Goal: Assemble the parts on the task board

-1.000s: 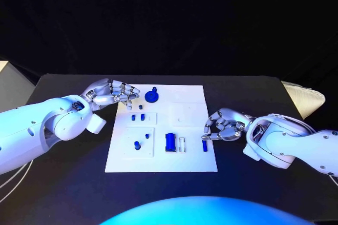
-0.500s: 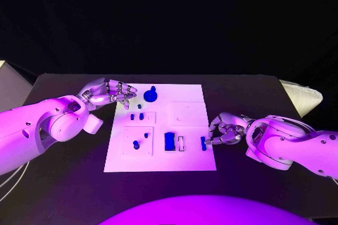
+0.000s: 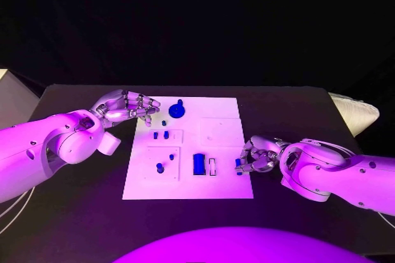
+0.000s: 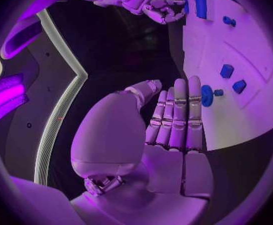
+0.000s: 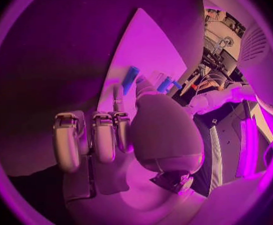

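Silver right hand (image 3: 255,156) curled at task board (image 3: 222,112) edge

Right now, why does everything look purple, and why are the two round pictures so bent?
Head view: purple light tints the white task board and both arms; the background is black. Left wrist view: a fisheye circle that curves the board's straight edge, with the left hand looming large. Right wrist view: the same bending, the right hand close up, its fingers soft.

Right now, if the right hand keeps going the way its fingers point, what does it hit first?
Probably the small blue part at the task board's right edge: the right hand has its fingertips right at it, though whether they touch is unclear.
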